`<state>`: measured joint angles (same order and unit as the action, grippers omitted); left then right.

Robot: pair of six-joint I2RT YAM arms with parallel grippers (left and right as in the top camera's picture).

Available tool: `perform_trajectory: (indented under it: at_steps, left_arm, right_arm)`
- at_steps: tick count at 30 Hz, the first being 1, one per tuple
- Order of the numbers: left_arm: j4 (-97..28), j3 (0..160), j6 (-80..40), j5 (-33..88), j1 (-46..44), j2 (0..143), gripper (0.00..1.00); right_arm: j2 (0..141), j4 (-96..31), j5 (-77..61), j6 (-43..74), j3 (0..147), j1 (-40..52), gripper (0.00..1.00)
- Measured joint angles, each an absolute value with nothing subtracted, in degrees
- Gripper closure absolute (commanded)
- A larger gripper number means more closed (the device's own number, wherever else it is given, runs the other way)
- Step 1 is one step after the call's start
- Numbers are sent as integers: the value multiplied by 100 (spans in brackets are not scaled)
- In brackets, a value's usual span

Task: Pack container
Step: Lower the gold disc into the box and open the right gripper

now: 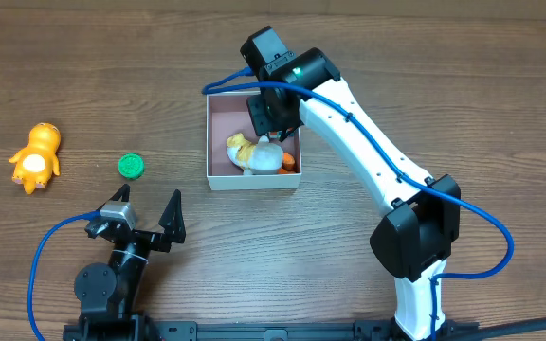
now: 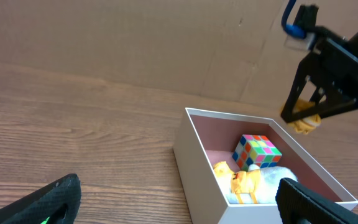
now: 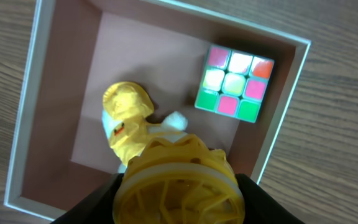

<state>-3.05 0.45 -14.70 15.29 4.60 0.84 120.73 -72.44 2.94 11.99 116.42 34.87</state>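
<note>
Container (image 1: 252, 183) sits mid-table, slightly left of centre, with bare wood on all four sides. Nearest loose items lie to its left, well apart from it: green cap (image 1: 131, 167), and farther out an orange toy (image 1: 34, 156). Right gripper (image 1: 271, 118) hangs over the container's right half, fingers pinching a yellow ribbed piece (image 3: 179, 183). From overhead that piece is hidden by the arm. Left wrist view shows the right gripper (image 2: 303, 118) and the piece (image 2: 304, 122) raised above the far right rim, clear of the walls. Right wrist view looks straight down into the container (image 3: 27, 106): colour cube (image 3: 236, 84) tucked in one corner, touching or nearly touching two walls; yellow figure (image 3: 126, 118) near the middle; a white tuft (image 3: 176, 120) beside it. Open floor remains along the side opposite the cube. Overhead does not show the cube, which is under the gripper, but shows the figure (image 1: 240, 147) lying on a white lump (image 1: 268, 158) with an orange bit (image 1: 290, 166) against the right wall. Left wrist view confirms the cube (image 2: 257, 152) behind the figure (image 2: 244, 183). Left gripper (image 1: 147, 210) is raised over the table's near left side, fingers (image 2: 48, 202) spread wide, holding nothing, with the cap just ahead of it and open wood between it and the container (image 2: 194, 180).
</note>
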Motion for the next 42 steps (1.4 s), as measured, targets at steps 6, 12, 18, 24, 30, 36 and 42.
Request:
perform_trajectory:
  at_steps: [6, 12, 18, 24, 30, 36, 42]
  left_arm:
    - [-305, 45, -1470, 1529, 460, 84, 0]
    - [-305, 45, -1470, 1529, 460, 84, 0]
    - [-305, 45, -1470, 1529, 460, 84, 0]
    - [-305, 45, -1470, 1529, 460, 84, 0]
    - [-305, 45, -1470, 1529, 460, 84, 0]
    - [-305, 45, -1470, 1529, 460, 84, 0]
    - [-305, 45, -1470, 1529, 460, 84, 0]
  right_arm:
    - [12073, -7155, 294, 1197, 11548, 3487, 59]
    - [12138, -7155, 294, 1199, 11548, 3485, 59]
    - [12427, -7159, 329, 1199, 11548, 3487, 55]
    - [12457, -7177, 552, 1197, 11542, 3481, 55]
    - [12457, -7210, 626, 1199, 11539, 3461, 54]
    - [12457, -7288, 644, 1199, 11539, 3454, 53]
    - [12457, -7290, 642, 1197, 11539, 3454, 52]
